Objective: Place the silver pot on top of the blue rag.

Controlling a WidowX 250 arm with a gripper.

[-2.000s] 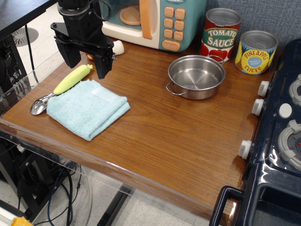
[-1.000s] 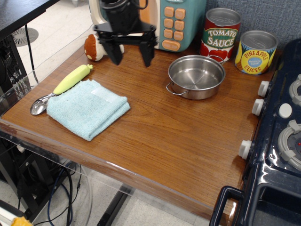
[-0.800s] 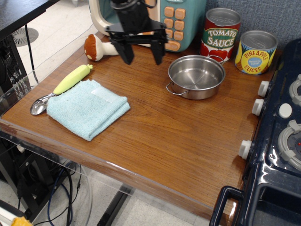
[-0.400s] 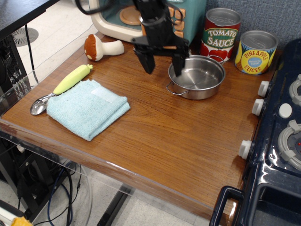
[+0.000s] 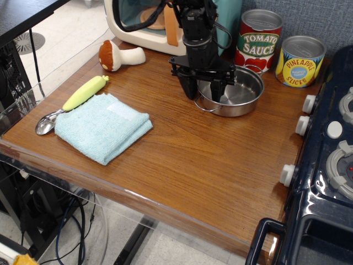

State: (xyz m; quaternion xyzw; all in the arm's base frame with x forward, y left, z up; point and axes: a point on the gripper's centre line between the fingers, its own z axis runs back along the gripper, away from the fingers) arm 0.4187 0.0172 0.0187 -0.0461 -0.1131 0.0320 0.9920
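Observation:
The silver pot (image 5: pixel 238 94) stands on the wooden table at the back right, shiny and shallow, with a wire loop handle at its front left. The blue rag (image 5: pixel 102 127) lies folded at the front left, with a small white tag on top. My black gripper (image 5: pixel 208 94) is open and hangs over the pot's left rim. One finger is outside the rim on the left and the other is inside the pot. It holds nothing.
A tomato sauce can (image 5: pixel 258 40) and a pineapple slices can (image 5: pixel 300 61) stand behind the pot. A toy microwave (image 5: pixel 143 22) is at the back, a toy mushroom (image 5: pixel 117 55) to its left. A yellow-handled spoon (image 5: pixel 74 101) lies beside the rag. A toy stove (image 5: pixel 331 143) borders the right edge.
My gripper has moved from above the rag at the far left rightward across the table and come down over the pot's left rim. The pot and the rag have not moved.

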